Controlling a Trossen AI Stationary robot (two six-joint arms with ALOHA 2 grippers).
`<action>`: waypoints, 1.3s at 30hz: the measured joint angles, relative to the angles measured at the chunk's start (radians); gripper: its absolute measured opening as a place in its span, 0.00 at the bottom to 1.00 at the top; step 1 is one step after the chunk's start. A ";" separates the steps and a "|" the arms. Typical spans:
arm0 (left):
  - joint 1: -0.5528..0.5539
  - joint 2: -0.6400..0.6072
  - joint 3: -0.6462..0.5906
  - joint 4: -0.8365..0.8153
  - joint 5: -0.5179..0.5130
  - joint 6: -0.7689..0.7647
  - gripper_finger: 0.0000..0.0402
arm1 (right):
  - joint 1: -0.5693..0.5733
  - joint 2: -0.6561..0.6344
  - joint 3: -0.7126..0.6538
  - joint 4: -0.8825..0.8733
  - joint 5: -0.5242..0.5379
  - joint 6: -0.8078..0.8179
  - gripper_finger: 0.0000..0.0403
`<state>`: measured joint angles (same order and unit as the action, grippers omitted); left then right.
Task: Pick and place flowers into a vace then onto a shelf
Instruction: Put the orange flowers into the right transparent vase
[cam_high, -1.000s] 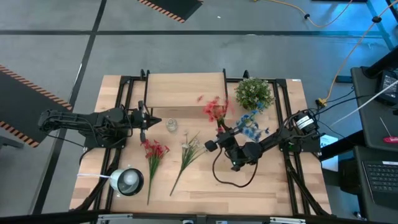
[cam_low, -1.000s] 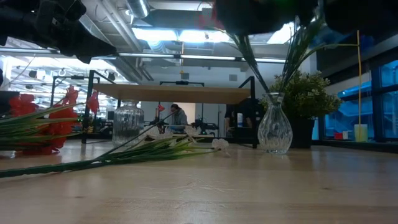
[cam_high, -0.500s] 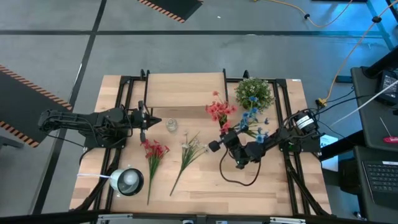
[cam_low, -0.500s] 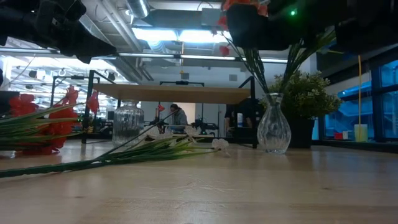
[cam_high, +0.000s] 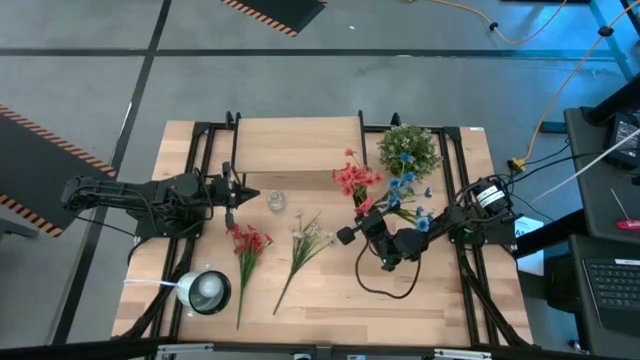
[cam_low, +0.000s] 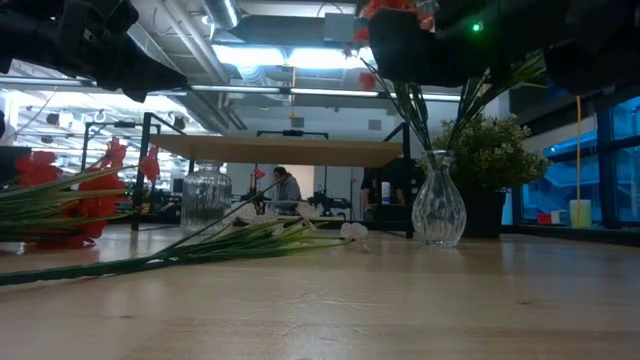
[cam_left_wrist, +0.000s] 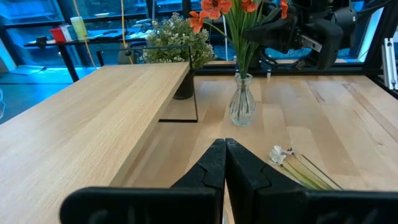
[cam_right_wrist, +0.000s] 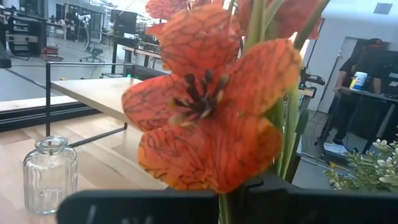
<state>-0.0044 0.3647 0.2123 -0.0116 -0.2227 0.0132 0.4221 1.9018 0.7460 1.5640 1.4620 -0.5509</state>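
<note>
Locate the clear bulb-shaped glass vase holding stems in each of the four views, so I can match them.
High view: vase hidden under the right gripper and blooms, right of table centre.
Low view: vase right of centre, stems rising from its neck.
Left wrist view: vase upper centre, beside the shelf.
Right wrist view: not visible; a red bloom fills it.
Shared landmark: the shelf.

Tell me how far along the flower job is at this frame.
Partly done. The red sprig and blue sprig stand in the clear vase. The right hand is shut on the stems above it. The second red sprig and the cream sprig lie on the table, and the shelf is bare. The left hand waits, shut.
</note>
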 joint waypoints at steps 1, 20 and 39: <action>0.000 0.000 0.000 0.000 0.000 0.000 0.01 | 0.000 0.000 0.000 -0.005 0.000 0.000 0.00; 0.000 0.000 0.000 0.000 0.000 0.000 0.01 | 0.007 0.000 -0.001 -0.016 0.019 -0.007 0.33; 0.000 0.000 0.000 0.000 0.000 0.000 0.01 | 0.013 0.001 -0.001 -0.012 -0.008 -0.007 0.73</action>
<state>-0.0046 0.3647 0.2123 -0.0116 -0.2230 0.0132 0.4351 1.9030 0.7452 1.5517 1.4543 -0.5575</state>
